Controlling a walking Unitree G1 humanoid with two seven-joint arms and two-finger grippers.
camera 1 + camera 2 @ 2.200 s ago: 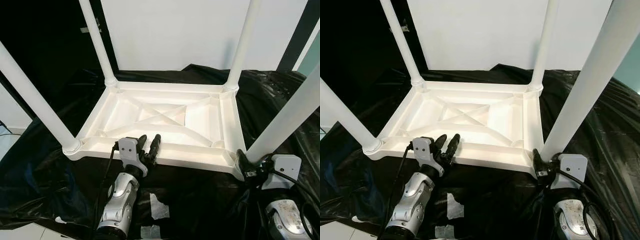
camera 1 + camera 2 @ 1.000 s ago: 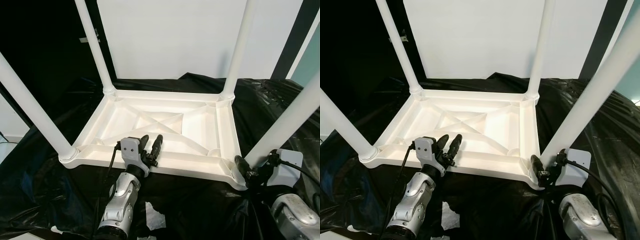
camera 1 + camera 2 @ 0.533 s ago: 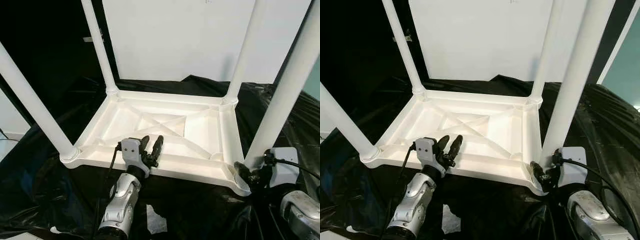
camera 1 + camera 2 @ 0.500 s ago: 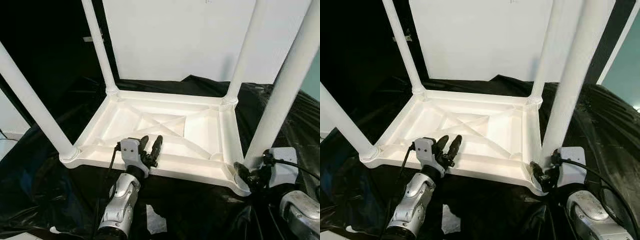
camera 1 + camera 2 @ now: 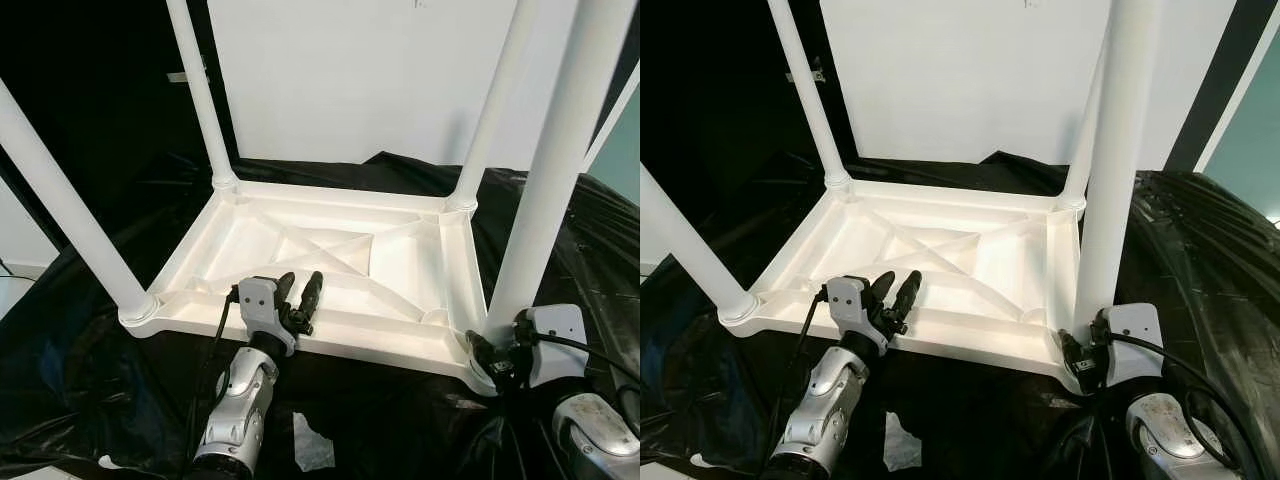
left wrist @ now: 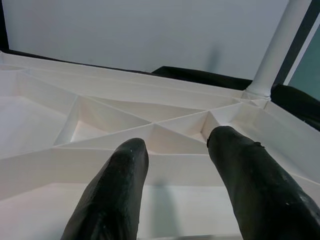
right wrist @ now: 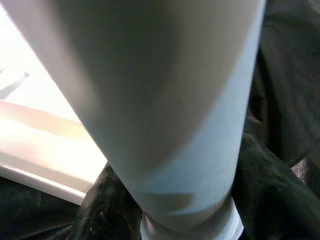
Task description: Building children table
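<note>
The table (image 5: 330, 255) lies upside down on the black sheet (image 5: 90, 390), underside up, its long side running left to right across the robot's front, its four legs sticking up. The near-right leg (image 5: 545, 170) has changed most: 2.2 s ago it leaned well out to the right, 0.5 s ago it leaned less, and now it stands close to upright, its long axis pointing up out of the near-right corner socket. The other three legs keep their places: the near-left leg (image 5: 65, 200) rises from the corner to the left of the left gripper, the far-left leg (image 5: 200, 90) and far-right leg (image 5: 495, 100) stand beyond both grippers.

The right gripper (image 5: 487, 352) sits at the foot of the near-right leg, at the table's corner. In the right wrist view the leg (image 7: 165, 100) is pressed close against the camera with black fingers (image 7: 107, 210) low beside it; whether they clamp the leg I cannot tell.

The left gripper (image 5: 298, 298) rests on the table's near rim, fingers (image 6: 250, 185) spread apart, holding nothing, pointing across the ribbed underside toward the far-right leg.

Scraps of white paper (image 5: 312, 450) lie on the sheet just right of the left arm.
</note>
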